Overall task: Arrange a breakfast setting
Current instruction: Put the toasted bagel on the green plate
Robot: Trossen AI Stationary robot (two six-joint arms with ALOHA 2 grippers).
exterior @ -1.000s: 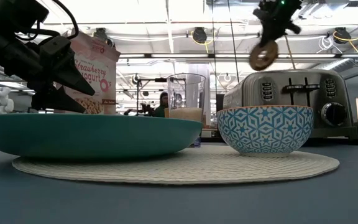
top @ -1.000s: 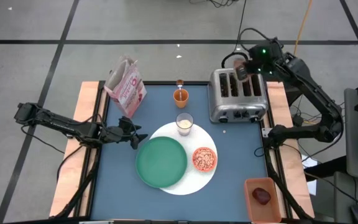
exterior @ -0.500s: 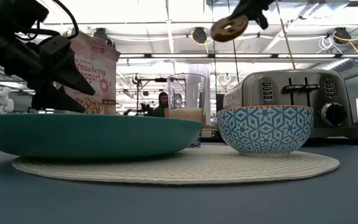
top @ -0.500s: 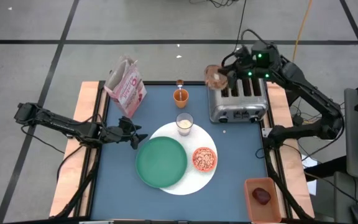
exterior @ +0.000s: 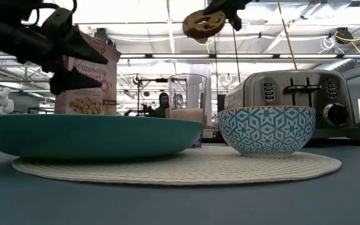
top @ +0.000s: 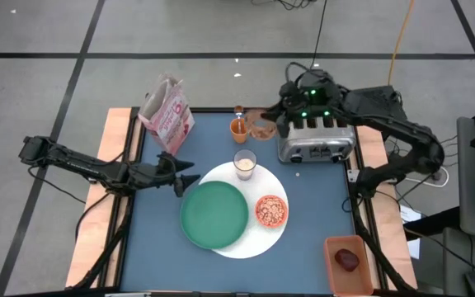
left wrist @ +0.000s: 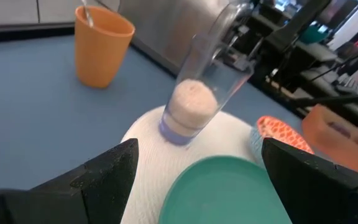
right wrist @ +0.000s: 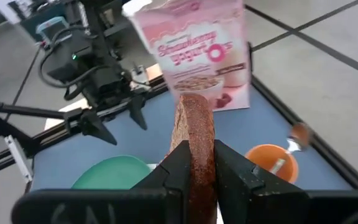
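Toast out of toaster, heading for the plates.
Left pincer waited wide by green plate; right pincer clamped bread slice, had carried it from toaster to over orange cup.

The high view looks straight down on the whole blue counter from well above. The low view sits at counter level, close behind the green plate, facing level across to the toaster and the room beyond. The left wrist view looks close over the glass of milk toward the orange cup. The right wrist view looks down from higher up, sharing that cup and the cereal bag.
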